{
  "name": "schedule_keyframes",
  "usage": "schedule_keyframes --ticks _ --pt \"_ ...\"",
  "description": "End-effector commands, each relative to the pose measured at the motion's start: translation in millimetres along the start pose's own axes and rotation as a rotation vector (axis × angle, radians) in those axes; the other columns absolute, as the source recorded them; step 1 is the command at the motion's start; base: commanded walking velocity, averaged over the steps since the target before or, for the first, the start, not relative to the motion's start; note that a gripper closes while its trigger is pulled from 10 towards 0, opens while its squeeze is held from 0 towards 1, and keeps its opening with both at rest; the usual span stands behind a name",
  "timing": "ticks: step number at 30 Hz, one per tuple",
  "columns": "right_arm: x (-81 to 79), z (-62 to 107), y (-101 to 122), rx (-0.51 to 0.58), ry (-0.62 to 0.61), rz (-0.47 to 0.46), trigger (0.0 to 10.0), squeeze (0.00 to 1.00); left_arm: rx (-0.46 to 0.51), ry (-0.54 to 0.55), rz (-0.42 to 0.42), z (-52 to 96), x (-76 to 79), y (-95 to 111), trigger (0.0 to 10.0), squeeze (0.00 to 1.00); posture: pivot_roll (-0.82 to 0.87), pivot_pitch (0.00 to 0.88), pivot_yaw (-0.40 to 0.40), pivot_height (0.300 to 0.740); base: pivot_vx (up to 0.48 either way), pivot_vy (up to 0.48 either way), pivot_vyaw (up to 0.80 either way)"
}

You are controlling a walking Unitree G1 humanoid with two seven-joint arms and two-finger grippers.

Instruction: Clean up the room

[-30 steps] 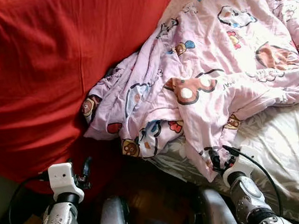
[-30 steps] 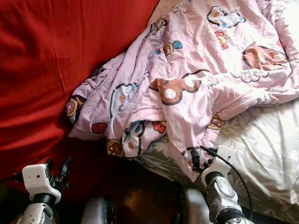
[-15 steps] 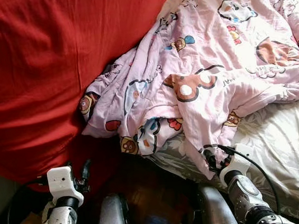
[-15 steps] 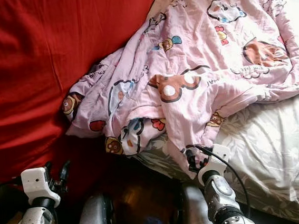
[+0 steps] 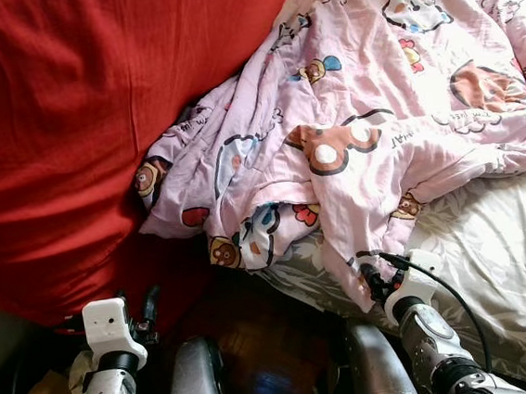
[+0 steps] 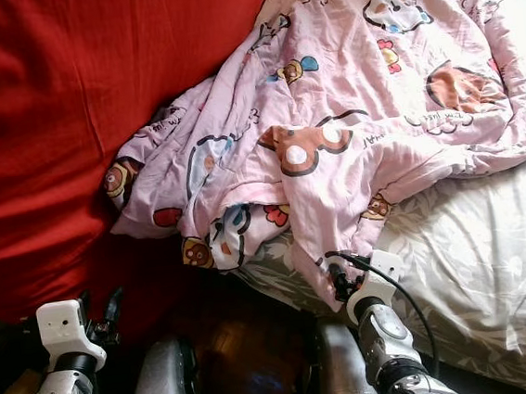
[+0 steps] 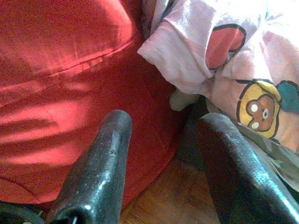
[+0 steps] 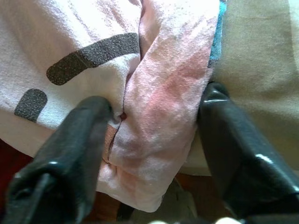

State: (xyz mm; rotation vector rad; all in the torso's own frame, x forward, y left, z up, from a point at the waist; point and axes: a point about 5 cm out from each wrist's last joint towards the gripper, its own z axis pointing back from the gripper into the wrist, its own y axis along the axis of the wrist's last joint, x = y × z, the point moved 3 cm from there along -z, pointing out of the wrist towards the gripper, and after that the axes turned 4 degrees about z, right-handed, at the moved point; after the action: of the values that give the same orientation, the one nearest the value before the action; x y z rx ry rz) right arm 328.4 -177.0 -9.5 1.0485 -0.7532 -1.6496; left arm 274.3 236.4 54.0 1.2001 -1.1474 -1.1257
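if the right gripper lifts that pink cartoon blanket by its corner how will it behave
Likely floppy: the pink blanket lies crumpled in soft folds, so it should drape and trail. Probably light, thin cloth. The fold bunched between the right gripper's open jaws may slip unless they pinch firmly.

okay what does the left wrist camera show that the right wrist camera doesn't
Left wrist view alone: the large red fabric cushion, a strip of brown wooden floor, and the left gripper with its fingers apart, holding nothing.

Right wrist view alone: the right gripper, fingers either side of a hanging fold, and the grey patterned bed sheet.

Both: the pink cartoon-print blanket, which also fills much of the left eye view.
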Motion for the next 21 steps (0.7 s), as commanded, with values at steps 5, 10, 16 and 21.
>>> schedule_keyframes --ticks 5,10,16,21 --pt "-4.5 0.6 -7.2 -0.031 0.022 0.012 0.0 0.0 -0.042 0.009 -0.007 6.0 -0.3 -9.2 10.0 0.0 0.13 0.298 -0.058 0.585 0.0 0.0 0.0" --pt "-7.1 -0.3 -4.9 -0.025 0.033 0.025 0.0 0.0 -0.046 0.011 -0.005 5.4 0.0 -10.1 10.0 0.0 0.13 0.292 -0.06 0.585 0.0 0.0 0.0" --pt "-7.2 -0.6 -3.8 -0.022 0.033 0.024 0.0 0.0 -0.045 0.015 -0.003 3.7 -0.3 -10.3 10.0 0.0 0.13 0.285 -0.061 0.585 0.0 0.0 0.0" --pt "-6.8 -1.4 0.2 -0.004 0.025 0.009 0.0 0.0 -0.043 0.018 -0.003 1.5 -1.5 -10.0 10.0 0.0 0.13 0.269 -0.059 0.585 0.0 0.0 0.0"
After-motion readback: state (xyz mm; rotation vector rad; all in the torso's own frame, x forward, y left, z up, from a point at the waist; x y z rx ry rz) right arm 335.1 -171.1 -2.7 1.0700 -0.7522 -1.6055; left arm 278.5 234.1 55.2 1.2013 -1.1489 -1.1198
